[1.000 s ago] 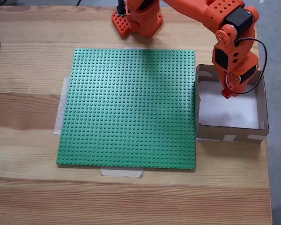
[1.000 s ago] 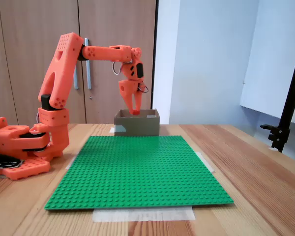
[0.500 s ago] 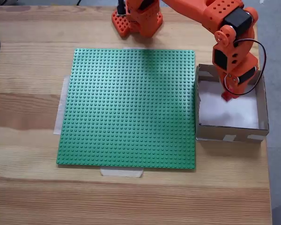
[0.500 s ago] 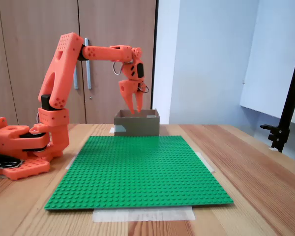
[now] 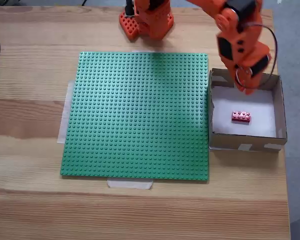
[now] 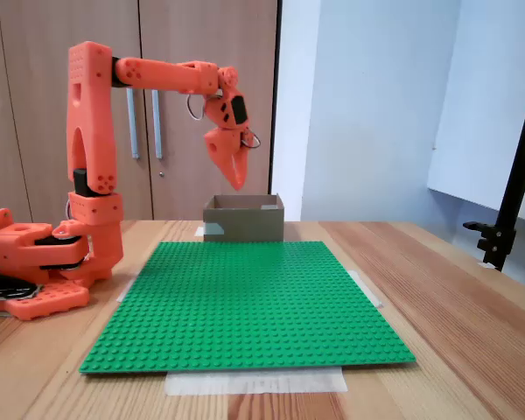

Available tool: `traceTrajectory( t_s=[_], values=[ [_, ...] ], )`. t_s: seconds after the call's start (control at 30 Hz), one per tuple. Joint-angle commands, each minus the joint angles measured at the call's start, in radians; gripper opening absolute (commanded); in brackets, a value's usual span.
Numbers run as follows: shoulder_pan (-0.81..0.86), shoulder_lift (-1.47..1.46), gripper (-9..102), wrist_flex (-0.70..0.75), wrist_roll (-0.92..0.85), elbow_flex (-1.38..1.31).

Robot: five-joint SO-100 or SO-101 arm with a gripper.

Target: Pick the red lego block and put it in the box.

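Observation:
The red lego block lies flat on the white floor of the brown cardboard box, near its middle, with nothing touching it. My gripper hangs above the box's far wall, clear of the block. From the side in the other fixed view, the gripper is lifted just above the box; its fingers taper together to one point and hold nothing. The box's walls hide the block in that view.
A large green baseplate is taped to the wooden table left of the box, its edge touching the box's wall. The arm's orange base stands at the table's far edge. The table's right edge runs just beyond the box.
The gripper let go of the red block, which now lies on the box's floor. The arm rose up and back out of the box, and the fingers closed together.

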Motion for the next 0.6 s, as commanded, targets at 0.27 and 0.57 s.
traceTrajectory(
  t_s=[0.27,0.57],
  values=[
    [0.198,0.512,-1,-0.097,-0.023,0.316],
    [0.454,0.83,-1,-0.172,-0.003,0.592]
  ],
)
